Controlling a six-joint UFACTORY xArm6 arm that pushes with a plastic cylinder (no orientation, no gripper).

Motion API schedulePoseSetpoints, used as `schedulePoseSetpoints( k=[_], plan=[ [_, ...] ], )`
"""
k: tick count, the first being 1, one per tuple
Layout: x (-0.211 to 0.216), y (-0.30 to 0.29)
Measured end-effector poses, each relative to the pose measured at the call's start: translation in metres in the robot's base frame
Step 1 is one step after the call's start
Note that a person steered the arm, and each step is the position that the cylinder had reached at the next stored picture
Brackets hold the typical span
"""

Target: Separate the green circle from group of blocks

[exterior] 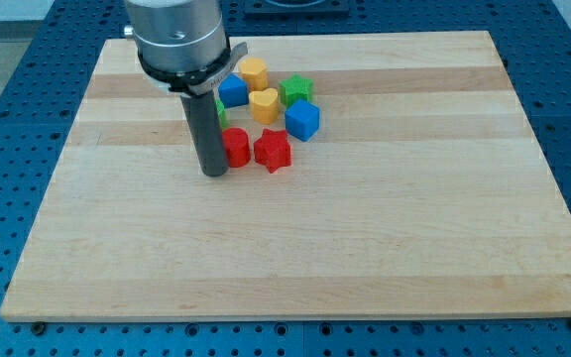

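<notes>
Near the view's top, left of centre, a cluster of small coloured blocks sits on the pale wooden bench [365, 248]. My tip [214, 173] rests on the bench at the cluster's left edge, touching or just beside the red cylinder [237, 147], whose left edge the rod barely overlaps. Directly right of it, touching or nearly so, lies the red star [273, 150]. Above and to the right of the star stands the blue cube [302, 121]. Toward the view's top from the cube lies the green star [295, 91], and left of that star the yellow heart [264, 104]. Above the heart sits the orange-yellow hexagonal block [254, 72], and left of the heart a second blue block [233, 91], its shape unclear, partly behind the arm's round grey housing [176, 40]. A thin green sliver [222, 112] shows just right of the rod, between the second blue block and the red block; this is the only visible part of the green circle, which remains inside the group and is mostly hidden by the rod. No claw is fitted, so no grasping state applies. Around the bench runs a blue perforated surface [8, 119].
</notes>
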State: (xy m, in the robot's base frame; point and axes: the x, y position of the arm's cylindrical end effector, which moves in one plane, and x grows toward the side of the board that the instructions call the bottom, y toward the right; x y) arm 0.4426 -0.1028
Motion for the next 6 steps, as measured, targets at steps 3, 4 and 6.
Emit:
schedulePoseSetpoints(
  k=[3, 4, 6],
  plan=[
    [-0.056, -0.001],
    [-0.063, -0.015],
    [-0.103, -0.015]
  ],
)
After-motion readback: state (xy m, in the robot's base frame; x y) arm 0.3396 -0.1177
